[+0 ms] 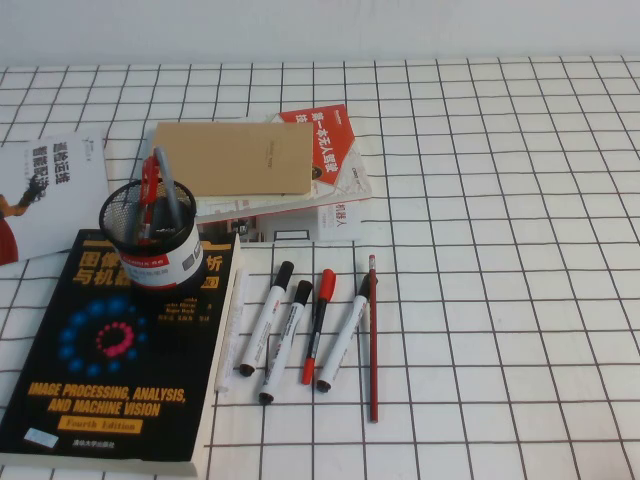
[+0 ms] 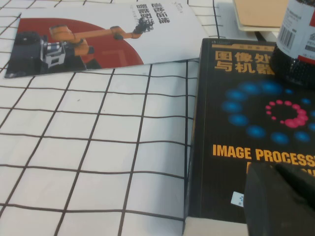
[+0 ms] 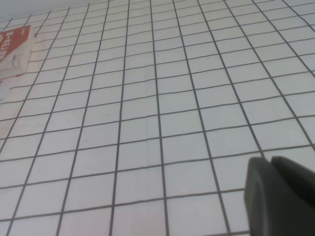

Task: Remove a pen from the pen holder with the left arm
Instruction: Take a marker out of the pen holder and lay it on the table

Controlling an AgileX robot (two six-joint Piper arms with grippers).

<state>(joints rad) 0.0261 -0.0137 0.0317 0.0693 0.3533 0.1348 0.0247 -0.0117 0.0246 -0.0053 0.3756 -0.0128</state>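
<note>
Above the black book [image 2: 216,187] hangs the left claw [image 2: 276,169], fingers pressed together, the mesh pen holder [image 1: 150,240] with its red pen [image 1: 150,187] standing farther back on that book, loose markers [image 1: 266,320] alongside, and the right claw [image 3: 270,163] closed over the gridded desk [image 3: 147,123].

Pen holder [image 1: 160,262] open above, books [image 1: 232,158] close behind, loose markers [image 1: 284,344] beside, tablecloth [image 1: 500,300] free rightward

Looks like a lab desk: checked cloth [image 1: 520,200], image-processing textbook [image 1: 110,380] near left (robot-arm brochure [image 1: 50,190] behind), mesh pen holder [image 1: 150,240], markers [image 1: 267,318].
</note>
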